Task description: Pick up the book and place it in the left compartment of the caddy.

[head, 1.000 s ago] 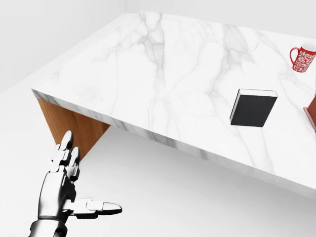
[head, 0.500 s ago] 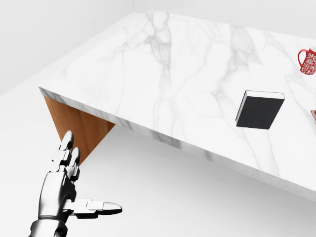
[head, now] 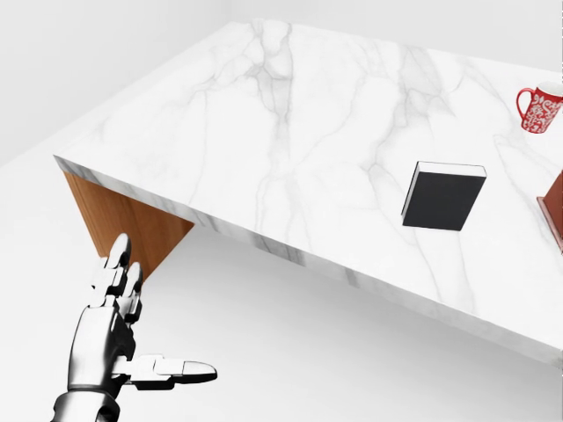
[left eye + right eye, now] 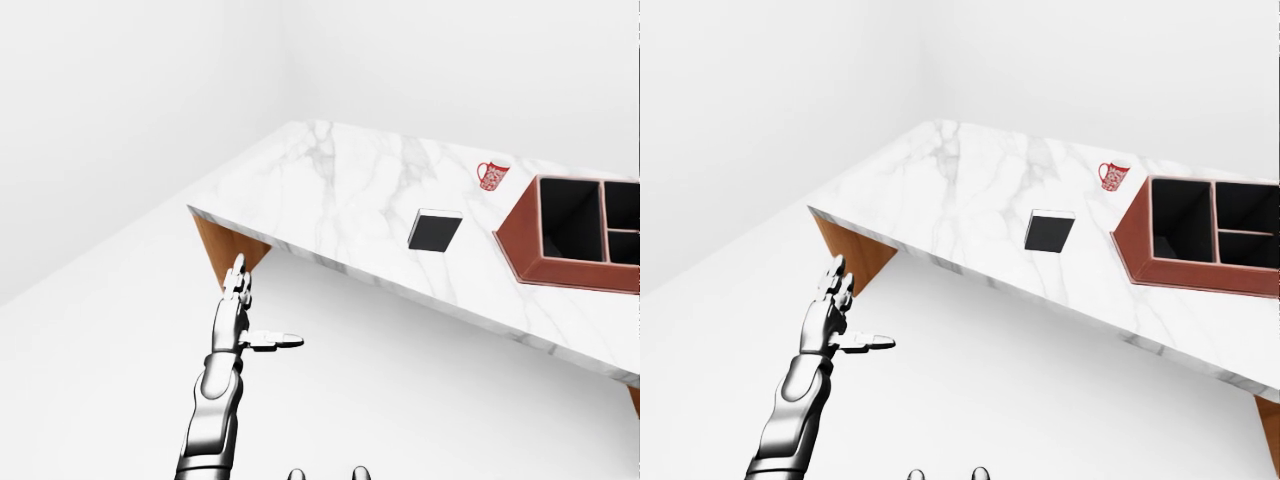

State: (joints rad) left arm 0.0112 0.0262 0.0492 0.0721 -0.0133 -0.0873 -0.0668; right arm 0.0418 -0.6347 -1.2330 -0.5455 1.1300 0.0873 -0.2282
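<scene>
The black book with white page edges stands upright on the marble table, near the table's lower edge in the head view. To its right stands the red-brown caddy, whose large left compartment is dark inside. My left hand hangs over the floor at the head view's lower left. It is well short of the table and far from the book, fingers spread and thumb out, holding nothing. My right hand does not show.
A red patterned mug stands on the table above and right of the book. The table's wooden leg is just above my left hand. White floor lies between me and the table edge.
The scene around my left hand shifted right and then back left, so the camera has moved. The book and mug keep their places on the table; my left hand moved with the camera.
</scene>
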